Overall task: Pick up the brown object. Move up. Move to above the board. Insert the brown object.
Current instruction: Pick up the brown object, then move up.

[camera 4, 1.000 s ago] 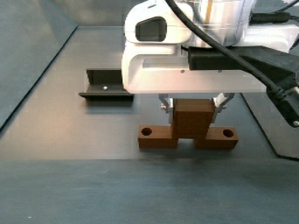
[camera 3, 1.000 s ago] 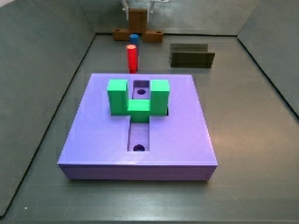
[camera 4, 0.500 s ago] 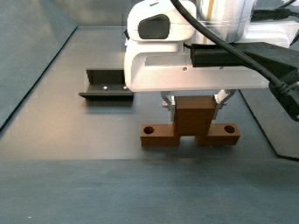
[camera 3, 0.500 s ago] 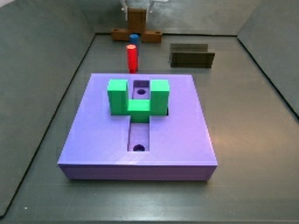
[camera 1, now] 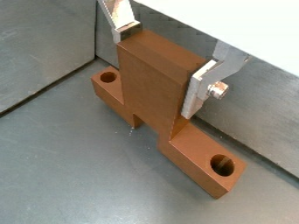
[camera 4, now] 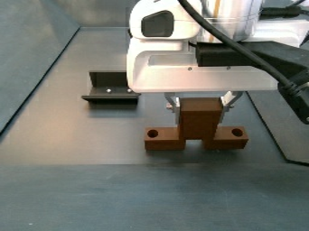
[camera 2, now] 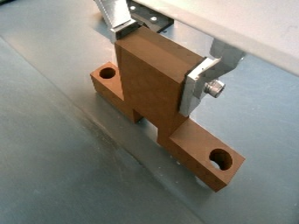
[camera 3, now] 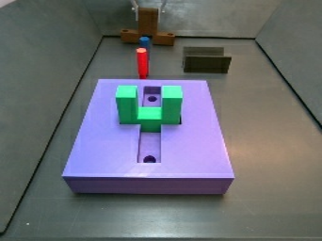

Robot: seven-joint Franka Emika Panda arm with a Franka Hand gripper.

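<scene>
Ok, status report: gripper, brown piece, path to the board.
Gripper low at far end, fingers flanking the brown object, which sits on the floor. Grip unconfirmed. Red cylinder stands before the board.

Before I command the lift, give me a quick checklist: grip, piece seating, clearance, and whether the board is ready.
1. Gripper over the brown object, jaws on either side of its upright block: ok.
2. Pads pressed firmly on the block: cannot tell; the plates lie close against it in both wrist views.
3. Brown object's base on the floor or already raised: cannot tell.
4. Space around the piece: ok; the dark olive box sits apart to one side.
5. Groove of the board open: ok, though the green block straddles its far part.
6. Red cylinder between piece and board: route above it.
</scene>
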